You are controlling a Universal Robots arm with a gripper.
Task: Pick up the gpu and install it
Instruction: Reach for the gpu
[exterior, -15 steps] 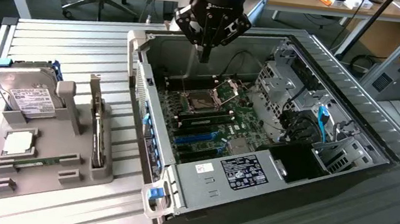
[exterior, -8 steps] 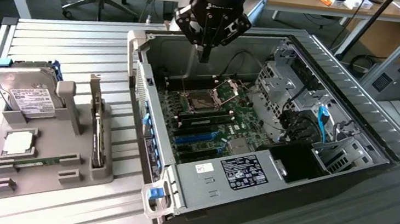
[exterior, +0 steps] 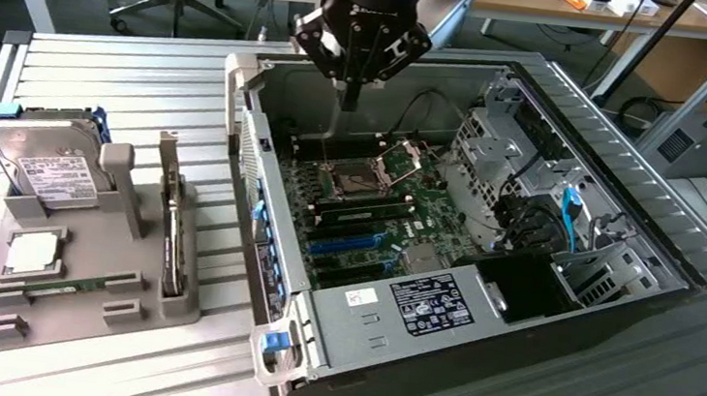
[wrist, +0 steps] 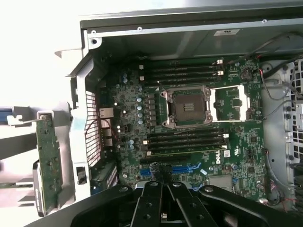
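Gpu upright in stand beside hard drive; closed claw over case

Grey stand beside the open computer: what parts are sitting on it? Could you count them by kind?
Hard drive: 1
gpu: 1
Silver square chip: 1
Green memory stick: 1
Total: 4

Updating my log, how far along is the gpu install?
Done: nothing; the gpu stands in its holder outside the case. In hand: nothing; the gripper is shut and empty above the motherboard. Left: pickup and install.
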